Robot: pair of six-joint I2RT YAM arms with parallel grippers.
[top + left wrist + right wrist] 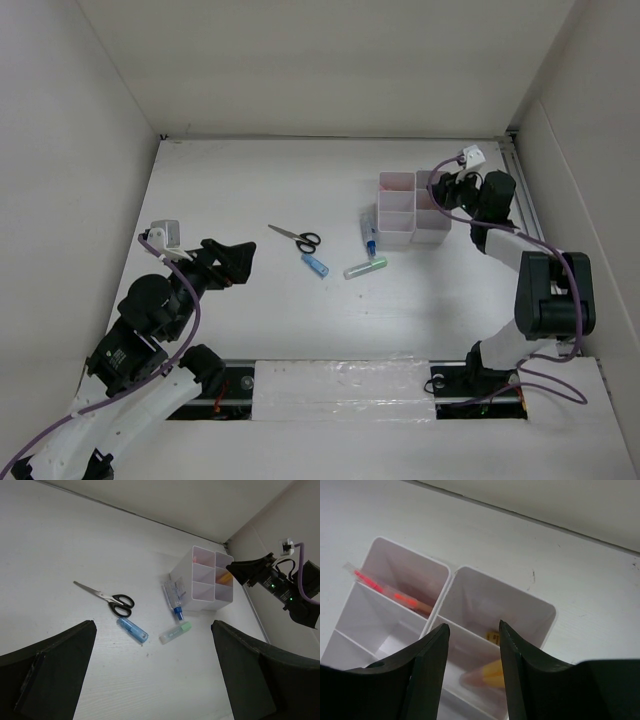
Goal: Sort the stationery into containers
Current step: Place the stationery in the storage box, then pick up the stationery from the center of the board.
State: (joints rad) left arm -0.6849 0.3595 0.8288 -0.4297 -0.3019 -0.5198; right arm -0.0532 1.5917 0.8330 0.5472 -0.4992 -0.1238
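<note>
White walls are standing round our bench (250, 180). We are holding our right fingers (430, 680) spread over the organiser (397, 235), and our left fingers (50, 675) spread too. Scissors (296, 238) and green marker (366, 267) are lying near it.

One scissors (295, 237), one blue tube (315, 266) — one organiser (397, 237)

Dim, flat light; soft shadows.

A white table (250, 190) sits enclosed by plain white walls (330, 60).
</note>
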